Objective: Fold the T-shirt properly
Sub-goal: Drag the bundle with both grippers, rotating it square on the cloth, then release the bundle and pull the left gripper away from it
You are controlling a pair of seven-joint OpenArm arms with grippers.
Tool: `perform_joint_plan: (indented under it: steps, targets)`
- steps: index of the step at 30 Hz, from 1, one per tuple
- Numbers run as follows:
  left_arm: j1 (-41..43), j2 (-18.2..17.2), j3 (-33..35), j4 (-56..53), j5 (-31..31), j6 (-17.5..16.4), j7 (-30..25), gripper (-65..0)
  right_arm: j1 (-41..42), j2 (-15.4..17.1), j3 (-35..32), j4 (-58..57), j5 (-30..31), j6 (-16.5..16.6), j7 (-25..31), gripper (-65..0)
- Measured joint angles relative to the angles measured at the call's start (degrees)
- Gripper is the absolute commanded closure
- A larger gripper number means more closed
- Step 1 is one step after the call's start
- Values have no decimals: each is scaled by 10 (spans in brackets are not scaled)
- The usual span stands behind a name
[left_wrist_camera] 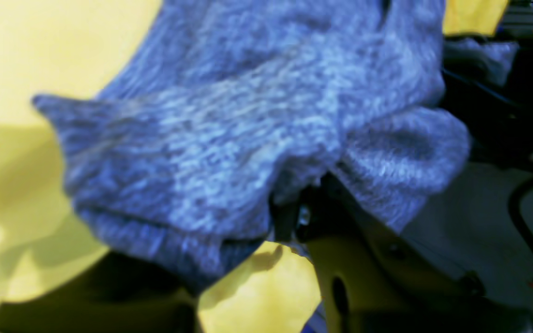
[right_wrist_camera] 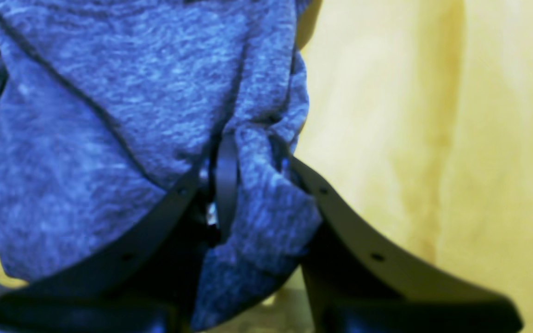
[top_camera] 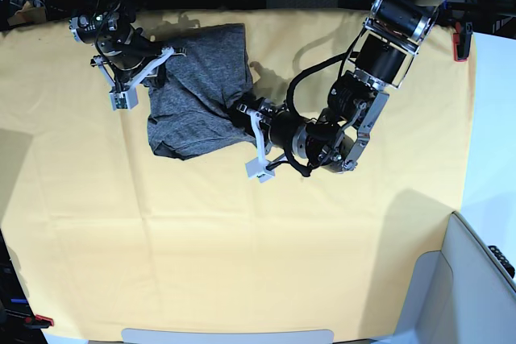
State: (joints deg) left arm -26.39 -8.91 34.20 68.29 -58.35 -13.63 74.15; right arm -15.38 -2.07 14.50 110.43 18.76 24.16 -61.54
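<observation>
T-shirt (top_camera: 196, 90): we see it bunched in a folded heap on the yellow cloth (top_camera: 242, 263), a little left of centre.
Left gripper (top_camera: 251, 136): we find its fingers closed on the shirt's right edge.
Right gripper (top_camera: 147, 70): pinched shut on the shirt's left edge, fabric draping over it.

Soft, matt heathered knit in the T-shirt (top_camera: 197, 94); smooth matt yellow cloth (top_camera: 242, 255) underneath; hard, smooth plastic fingers (right_wrist_camera: 363, 240) alongside.
</observation>
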Motion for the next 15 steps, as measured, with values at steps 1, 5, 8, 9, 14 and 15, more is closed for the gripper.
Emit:
perform_joint_plan:
  steps: [1, 5, 8, 9, 14, 15]
  targets:
    - [0, -1, 0, 0, 1, 1, -4, -2, 0, 0, 0, 0, 0, 0, 0, -38]
    - [1, -2, 0, 0, 1, 0, -7, -2, -4, 0, 0, 0, 0, 0, 3, -40]
    - [1, -2, 0, 0, 1, 0, -7, -5, -5, 0, 0, 1, 0, 0, 3, -50]
    - [1, -2, 0, 0, 1, 0, -7, -7, -5, 0, 0, 1, 0, 0, 3, -69]
    - [2, -2, 0, 0, 1, -1, -7, -154, -9, 1, 0, 12, -2, -55, -6, -242]
    - [2, -2, 0, 0, 2, -1, -7, -192, -10, 2, 0, 21, -5, -64, -11, -253]
